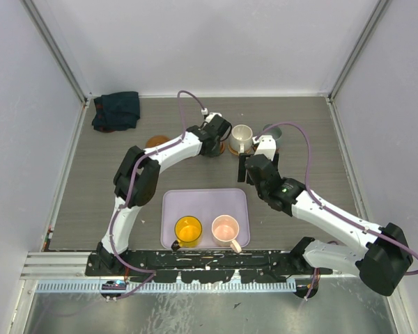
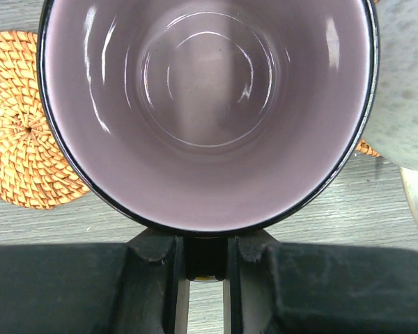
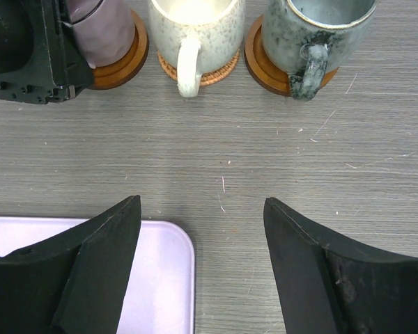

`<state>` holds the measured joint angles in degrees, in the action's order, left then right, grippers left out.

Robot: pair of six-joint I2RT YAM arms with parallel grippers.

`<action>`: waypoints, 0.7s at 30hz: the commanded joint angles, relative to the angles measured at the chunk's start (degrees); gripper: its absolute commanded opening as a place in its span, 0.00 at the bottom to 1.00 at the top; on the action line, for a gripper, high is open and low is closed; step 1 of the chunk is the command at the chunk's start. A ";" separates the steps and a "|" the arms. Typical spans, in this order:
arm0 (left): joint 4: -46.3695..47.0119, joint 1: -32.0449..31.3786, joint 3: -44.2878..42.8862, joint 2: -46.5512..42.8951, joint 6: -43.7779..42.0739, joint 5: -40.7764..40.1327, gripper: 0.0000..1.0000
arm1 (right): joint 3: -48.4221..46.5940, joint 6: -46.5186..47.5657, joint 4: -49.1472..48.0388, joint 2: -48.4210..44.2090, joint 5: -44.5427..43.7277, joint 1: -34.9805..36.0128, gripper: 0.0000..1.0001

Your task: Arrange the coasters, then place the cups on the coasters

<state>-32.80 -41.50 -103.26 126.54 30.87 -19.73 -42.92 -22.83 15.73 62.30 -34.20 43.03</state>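
on purple cup (image 2: pixel 209 104) handle, left claw (image 2: pixel 205 259)

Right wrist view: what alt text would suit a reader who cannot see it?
Three mugs stand in a row on round coasters: a purple mug gripped by the left arm's fingers, a speckled cream mug and a grey-green mug. Nearer, the right arm's fingers gape wide over grey table and a lavender tray.

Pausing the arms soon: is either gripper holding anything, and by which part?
The left gripper holds the purple cup, apparently by its handle. The right gripper is open and empty.
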 commanded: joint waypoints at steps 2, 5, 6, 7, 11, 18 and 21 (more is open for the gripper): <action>3.89 0.35 -1.48 -2.00 1.12 -2.44 0.16 | -1.02 -0.01 -1.22 -0.61 0.05 0.29 0.75; 3.85 0.34 -0.58 -2.66 0.99 -3.14 0.25 | -1.03 -0.24 -1.44 -0.48 0.38 0.32 0.76; 3.83 0.36 -0.23 -2.99 0.95 -3.23 0.29 | -1.03 -0.33 -1.53 -0.43 0.56 0.34 0.76; 3.93 0.36 0.08 -3.22 0.97 -3.29 0.31 | -1.11 -0.37 -1.57 -0.41 0.66 0.35 0.76; 4.73 0.36 1.57 -4.39 0.94 -3.44 0.39 | -1.12 -0.59 -1.55 -0.40 0.86 0.37 0.75; 5.34 0.27 3.87 -6.57 1.27 -3.43 0.66 | -0.86 -0.94 -1.65 -0.75 1.06 0.43 0.76; 5.87 0.15 5.11 -8.21 1.30 -3.22 0.83 | -0.55 -1.03 -1.83 -0.84 0.98 0.63 0.75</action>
<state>-30.06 -41.50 -98.87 125.10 31.22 -21.54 -42.92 -22.92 15.70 62.30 -32.91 43.13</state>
